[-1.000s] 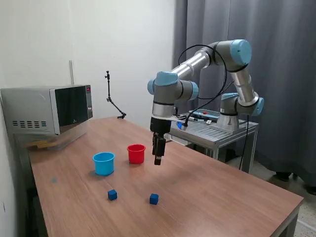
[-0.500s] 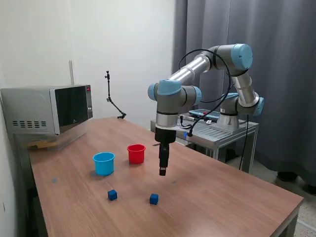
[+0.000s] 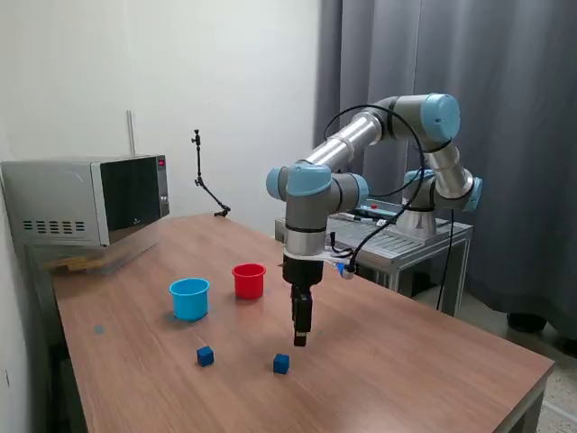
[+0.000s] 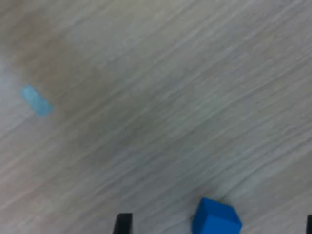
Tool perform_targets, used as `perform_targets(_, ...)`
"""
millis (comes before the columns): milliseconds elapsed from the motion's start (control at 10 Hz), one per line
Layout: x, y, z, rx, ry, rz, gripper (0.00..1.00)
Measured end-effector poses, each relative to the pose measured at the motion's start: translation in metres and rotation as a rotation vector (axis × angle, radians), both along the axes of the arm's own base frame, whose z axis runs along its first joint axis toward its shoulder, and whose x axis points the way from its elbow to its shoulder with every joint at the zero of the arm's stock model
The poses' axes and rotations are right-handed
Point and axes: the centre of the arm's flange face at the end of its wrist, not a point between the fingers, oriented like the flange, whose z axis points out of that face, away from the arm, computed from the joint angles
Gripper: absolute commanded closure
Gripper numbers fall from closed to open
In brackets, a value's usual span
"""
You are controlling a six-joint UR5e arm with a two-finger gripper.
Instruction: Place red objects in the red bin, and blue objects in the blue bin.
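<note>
Pincer hangs over blue cubes on a wooden desk

The pincer (image 3: 300, 338) points straight down above the desk (image 3: 406, 361), holding nothing; its two dark fingertips sit wide apart at the wrist view's edge, one small dark blue cube (image 4: 216, 218) between them. In the exterior view that cube (image 3: 281, 363) lies just left of and nearer than the pincer, with a second blue cube (image 3: 206, 356) further left. Beyond them stand the light blue cup (image 3: 189, 299) and, to its right, the red cup (image 3: 249, 280), both upright.

Even bright indoor light, ext view sharp; wrist view blurry.
</note>
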Motion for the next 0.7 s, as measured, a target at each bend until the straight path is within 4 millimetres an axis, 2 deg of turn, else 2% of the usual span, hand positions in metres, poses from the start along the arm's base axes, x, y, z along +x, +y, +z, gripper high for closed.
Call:
perform_targets(500, -0.024, -0.006, -0.007, -0.019, 0.042, 0.02, 0.0)
perform_targets(700, -0.029, -0.006, -0.009, -0.022, 0.051, -0.04, 0.0)
